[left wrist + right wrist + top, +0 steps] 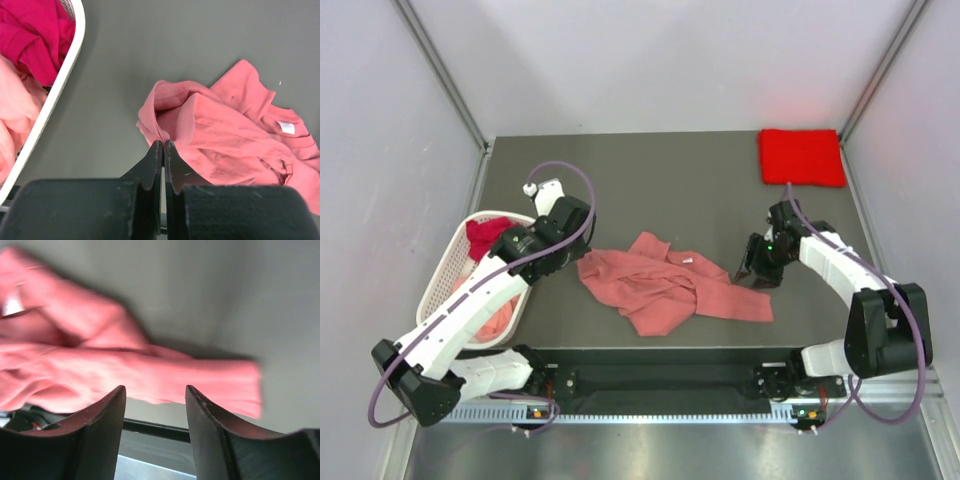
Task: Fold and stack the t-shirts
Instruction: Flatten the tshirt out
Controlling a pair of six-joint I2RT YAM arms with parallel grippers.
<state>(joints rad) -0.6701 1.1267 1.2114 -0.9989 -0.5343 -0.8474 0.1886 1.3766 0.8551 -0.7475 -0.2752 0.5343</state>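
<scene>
Sprawling salmon t-shirt (665, 285) lies on pale-walled grey table (660, 180).

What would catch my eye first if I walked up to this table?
The crumpled salmon pink t-shirt stands out first, sprawled mid-table between the two robot arms. Next comes the bright red t-shirt, neatly folded in the far right corner. At the left edge, a white basket holds a dark crimson shirt and a pale pink shirt.
</scene>
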